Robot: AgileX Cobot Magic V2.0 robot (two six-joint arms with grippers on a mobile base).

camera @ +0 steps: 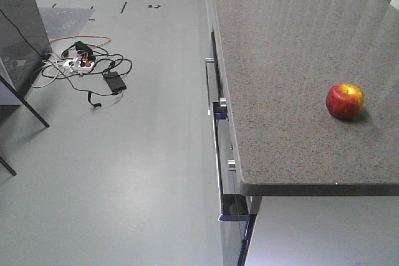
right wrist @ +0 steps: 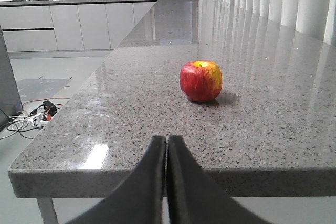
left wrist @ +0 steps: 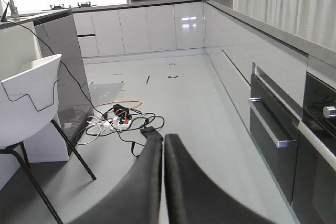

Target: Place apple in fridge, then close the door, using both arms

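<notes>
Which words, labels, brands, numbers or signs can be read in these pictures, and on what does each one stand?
No text can be read in any view.
The round red apple with a yellow patch shows no sticker on the sides in view.
The white power strip is too small for any label to be read.
The short black marks on the grey floor do not form letters or numbers.
</notes>
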